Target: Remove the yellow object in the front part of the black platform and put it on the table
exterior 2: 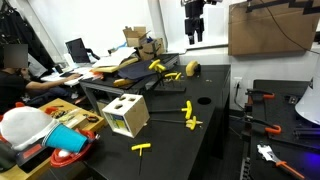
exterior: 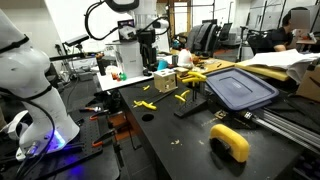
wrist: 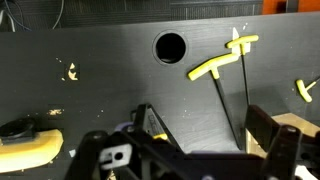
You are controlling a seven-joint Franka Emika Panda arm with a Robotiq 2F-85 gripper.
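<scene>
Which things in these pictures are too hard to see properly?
1. Wrist view: the yellow piece at the right edge is cut off there.
2. Wrist view: the yellow curved object is cut by the left edge.
3. Exterior view: the black platform blends into the black table, so whether the yellow T-piece rests on it is unclear.
4. Exterior view: the person's face is blurred.

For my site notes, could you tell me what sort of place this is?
Probably a robotics lab or workshop: a white robot stands beside the black workbench, with office chairs and a monitor nearby.
</scene>
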